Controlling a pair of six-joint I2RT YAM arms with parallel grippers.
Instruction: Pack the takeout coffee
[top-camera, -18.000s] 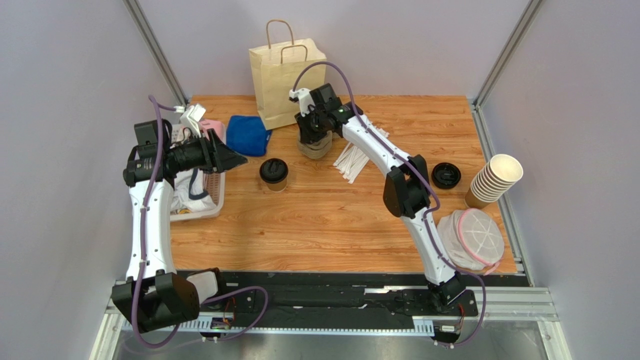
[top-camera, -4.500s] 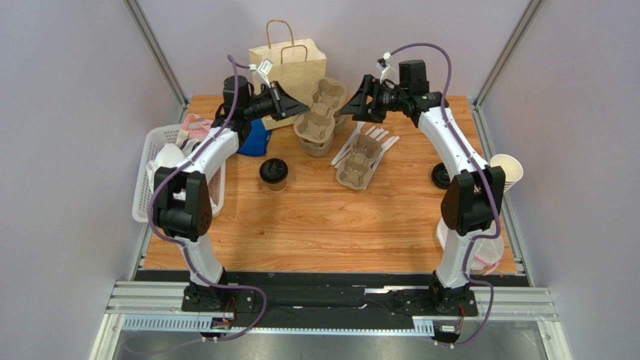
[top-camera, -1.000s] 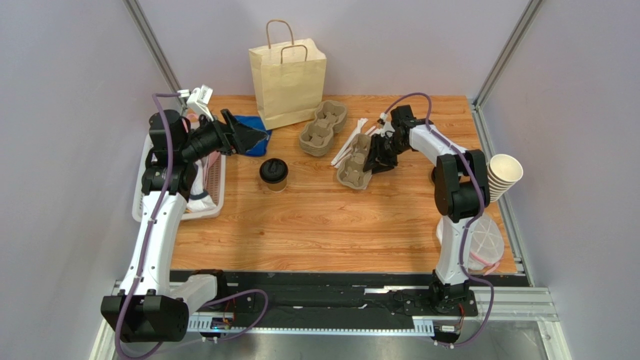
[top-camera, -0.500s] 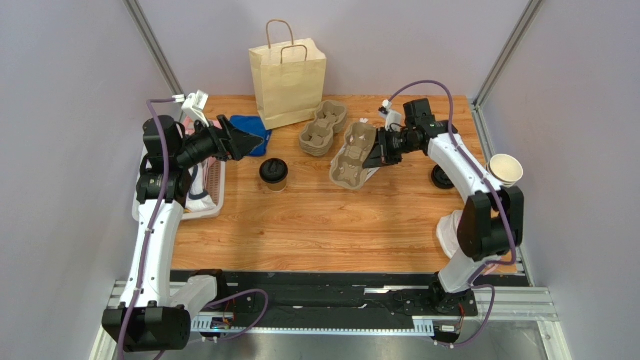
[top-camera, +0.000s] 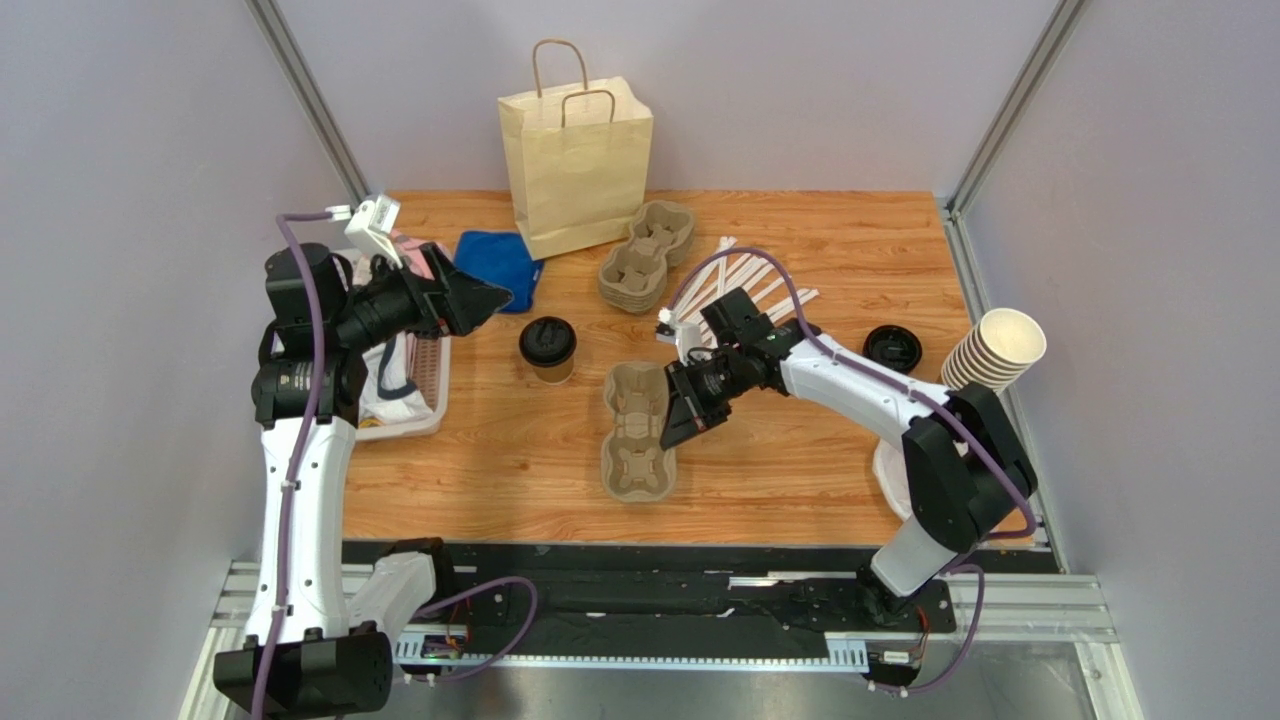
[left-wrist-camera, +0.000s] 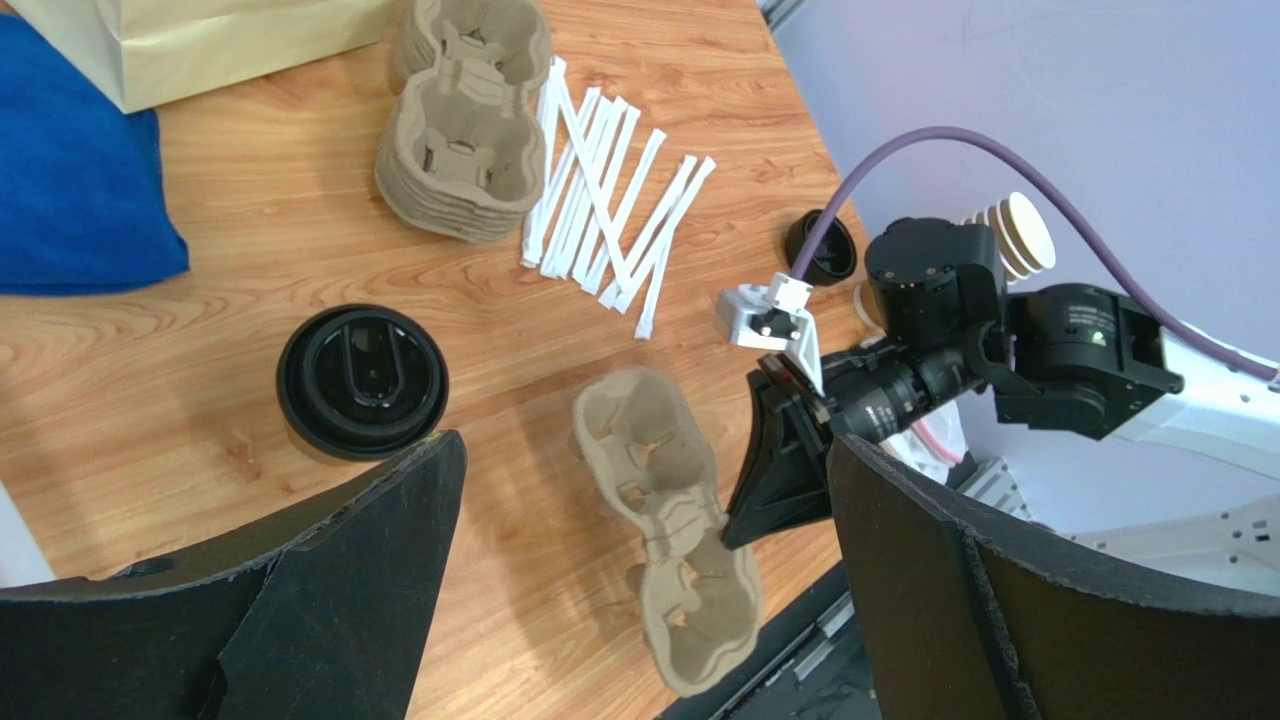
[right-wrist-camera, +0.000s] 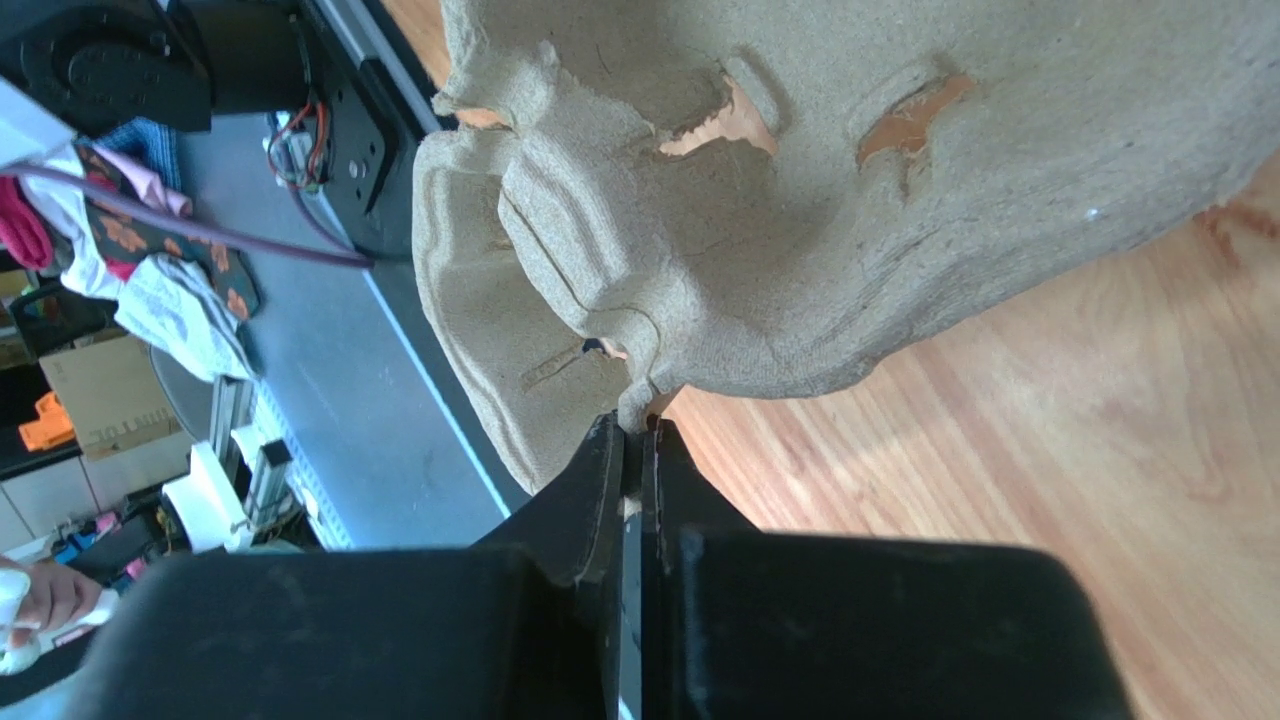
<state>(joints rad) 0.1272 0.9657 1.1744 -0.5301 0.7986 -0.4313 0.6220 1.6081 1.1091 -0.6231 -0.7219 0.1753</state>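
The right hand (top-camera: 679, 419) is pinched shut on the thin right rim of a single cup carrier (top-camera: 637, 432), which is held above the near middle of the bench (top-camera: 781, 465) with its cup holes facing up. It does not rest on the wood. The coffee (top-camera: 547, 344) stands upright, lid on, a little farther back and to the left, apart from the carrier. The left hand (top-camera: 469, 305) hangs wide and empty just left of the coffee. The step looks like placing the carrier for loading. It should be laid flat before the pinch lets go, since soft pulp held by one edge can tip or tear. The left hand would best take the cup around its body below the lid, gently and upright. The paper bag (top-camera: 577, 150) waits at the far edge.
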